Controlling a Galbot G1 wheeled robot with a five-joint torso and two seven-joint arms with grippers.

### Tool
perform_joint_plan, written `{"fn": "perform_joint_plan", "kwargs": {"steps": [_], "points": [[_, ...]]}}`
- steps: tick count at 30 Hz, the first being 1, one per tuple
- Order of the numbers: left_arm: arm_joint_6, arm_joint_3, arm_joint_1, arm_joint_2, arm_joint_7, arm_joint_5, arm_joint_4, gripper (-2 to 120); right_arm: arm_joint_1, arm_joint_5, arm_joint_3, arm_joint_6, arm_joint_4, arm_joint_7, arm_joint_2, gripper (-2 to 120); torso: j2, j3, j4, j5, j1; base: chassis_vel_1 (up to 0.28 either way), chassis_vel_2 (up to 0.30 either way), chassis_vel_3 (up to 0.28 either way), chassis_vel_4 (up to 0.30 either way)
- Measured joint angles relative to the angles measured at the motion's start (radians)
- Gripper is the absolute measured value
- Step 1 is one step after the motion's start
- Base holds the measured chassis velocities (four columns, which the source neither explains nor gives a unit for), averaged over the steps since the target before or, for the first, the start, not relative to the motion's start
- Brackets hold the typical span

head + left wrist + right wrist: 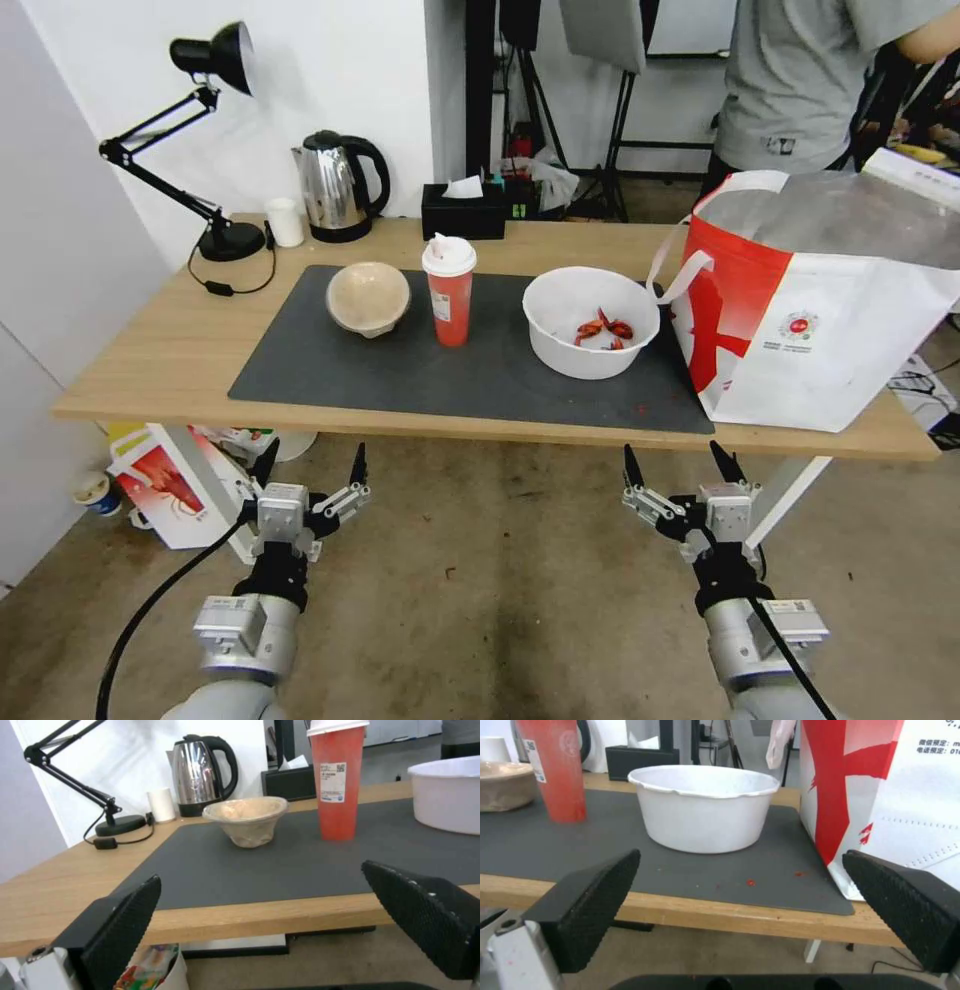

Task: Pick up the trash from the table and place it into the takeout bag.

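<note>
Three pieces of trash stand in a row on the dark grey mat (400, 385) of the table (160, 350): a beige paper-pulp bowl (368, 297) (247, 818) (502, 785), a tall red cup with a white lid (450, 290) (336, 780) (552, 768), and a wide white bowl (590, 320) (705, 808) (447, 793) with red crayfish shells inside. The takeout bag (820, 310) (885, 795), white with a red side, stands open at the table's right end. My left gripper (310, 462) (265, 907) and right gripper (677, 462) (740, 903) hang open in front of the table's front edge, holding nothing.
At the table's back stand a black desk lamp (190, 140), a small white cup (285, 221), a steel kettle (338, 187) and a black tissue box (463, 210). A smaller crayfish-printed bag (165, 485) sits on the floor under the left end. A person (810, 80) stands behind the bag.
</note>
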Motion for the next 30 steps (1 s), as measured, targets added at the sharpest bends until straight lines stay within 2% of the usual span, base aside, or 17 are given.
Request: {"fn": "perform_joint_plan", "kwargs": {"steps": [30], "points": [[-0.004, -0.008, -0.004, 0.001, 0.0, -0.002, 0.0, 100, 0.008, 0.0, -0.001, 0.002, 0.001, 0.005, -0.005, 100, 0.0, 0.0, 0.0, 0.0, 0.0, 0.0, 0.0, 0.0, 0.0]]}}
